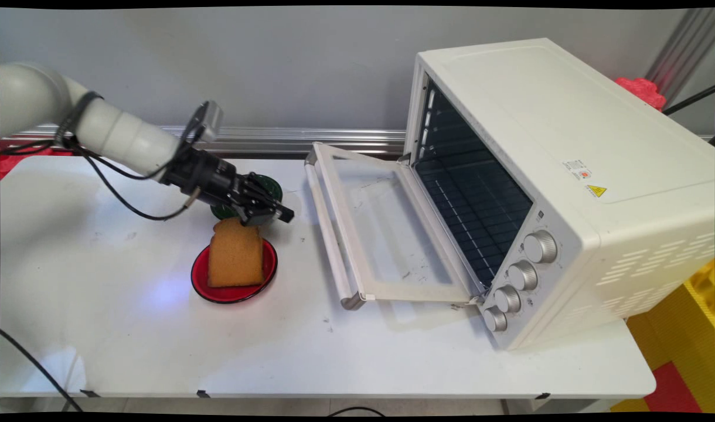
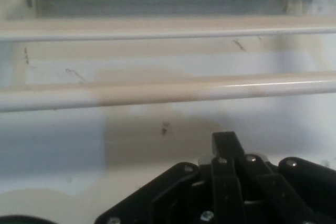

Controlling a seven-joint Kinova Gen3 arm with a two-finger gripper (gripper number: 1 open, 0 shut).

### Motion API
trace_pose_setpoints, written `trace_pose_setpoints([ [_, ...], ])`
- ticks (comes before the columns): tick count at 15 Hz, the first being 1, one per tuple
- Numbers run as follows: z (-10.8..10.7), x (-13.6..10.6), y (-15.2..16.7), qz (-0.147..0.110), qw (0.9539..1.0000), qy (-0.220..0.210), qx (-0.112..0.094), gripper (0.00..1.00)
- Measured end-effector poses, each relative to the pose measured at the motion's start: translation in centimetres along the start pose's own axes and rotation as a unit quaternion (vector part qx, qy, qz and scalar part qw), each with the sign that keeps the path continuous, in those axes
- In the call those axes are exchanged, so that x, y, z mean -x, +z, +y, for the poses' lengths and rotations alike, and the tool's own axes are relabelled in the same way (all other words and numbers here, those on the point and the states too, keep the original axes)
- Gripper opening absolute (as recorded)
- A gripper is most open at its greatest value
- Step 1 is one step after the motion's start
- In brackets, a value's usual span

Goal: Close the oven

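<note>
Main view showed the gripper (image 1: 278, 214) low over the white table (image 1: 129, 340), its two black fingers pressed together and holding nothing. The hand view agreed: the gripper (image 2: 224, 139) rose from the bottom edge as one closed black bar.

Right beneath its linkage, a touch back from the fingertips, was the bread slice (image 1: 235, 261), leaning up on a red plate (image 1: 200, 280). Its top crust sat just under the hand; I could not tell whether they touched.

Behind the gripper peeked a round green thing (image 1: 272, 186), mostly hidden, so I could not name it.

Ahead of the fingertips lay the toaster oven (image 1: 568, 176) with its glass door (image 1: 387, 246) dropped flat open. The door handle (image 1: 332, 240) was the part nearest the gripper, and the same door handle (image 2: 168, 92) ran straight across the hand view.

As for that slice, I judged it light, soft and crumbly, with a rough, unslippery crumb, apt to crush or tear under a hard pinch. The firmer top crust, gripped gently across the thin faces, looked the best hold.
</note>
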Motion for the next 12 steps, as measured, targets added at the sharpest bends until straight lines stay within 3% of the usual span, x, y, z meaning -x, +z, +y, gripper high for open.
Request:
trace_pose_setpoints([
  [12,-0.6,1.0,7.0,0.001,1.0,0.004,-0.002,0.0],
])
